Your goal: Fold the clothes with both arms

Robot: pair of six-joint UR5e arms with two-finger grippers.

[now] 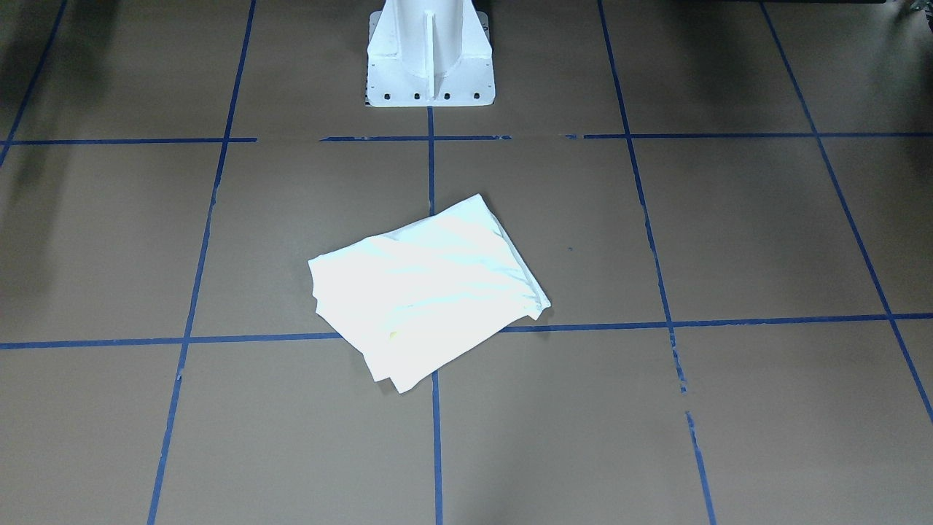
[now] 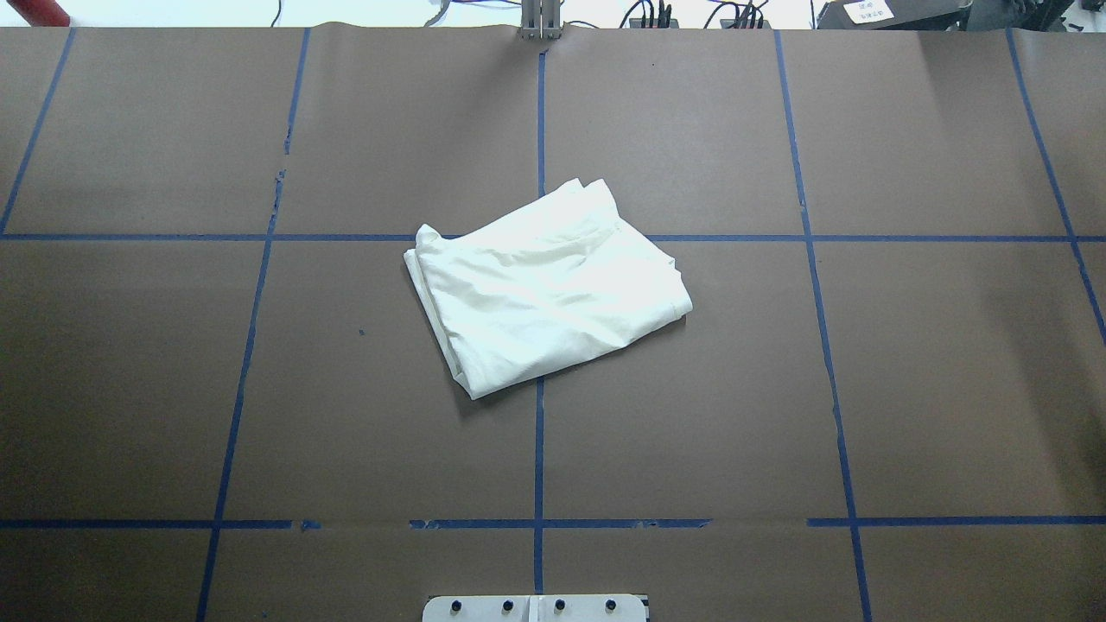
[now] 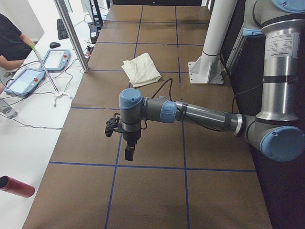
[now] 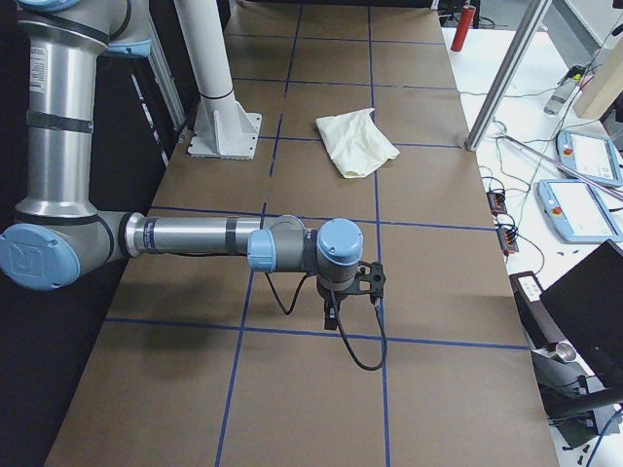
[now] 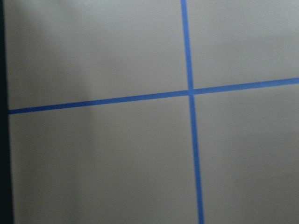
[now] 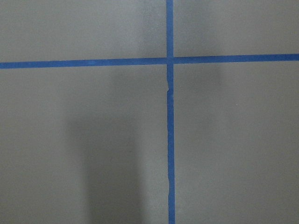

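Observation:
The cream T-shirt (image 2: pixel 549 289) lies folded into a compact rectangle at the middle of the brown table; it also shows in the front view (image 1: pixel 426 288), the left side view (image 3: pixel 141 69) and the right side view (image 4: pixel 357 143). Its print is hidden. My left gripper (image 3: pixel 128 151) hangs over the table's left end, far from the shirt. My right gripper (image 4: pixel 331 317) hangs over the right end, also far from it. Both show only in the side views, so I cannot tell whether they are open or shut. Both wrist views show only bare table and blue tape.
The white pedestal (image 1: pixel 430 55) stands at the robot's side of the table. Blue tape lines (image 2: pixel 539 449) grid the brown surface. Beyond the far edge are an aluminium post (image 3: pixel 71 36), teach pendants (image 3: pixel 25 81), cables, a red bottle (image 3: pixel 16 186) and a seated person (image 3: pixel 12 43).

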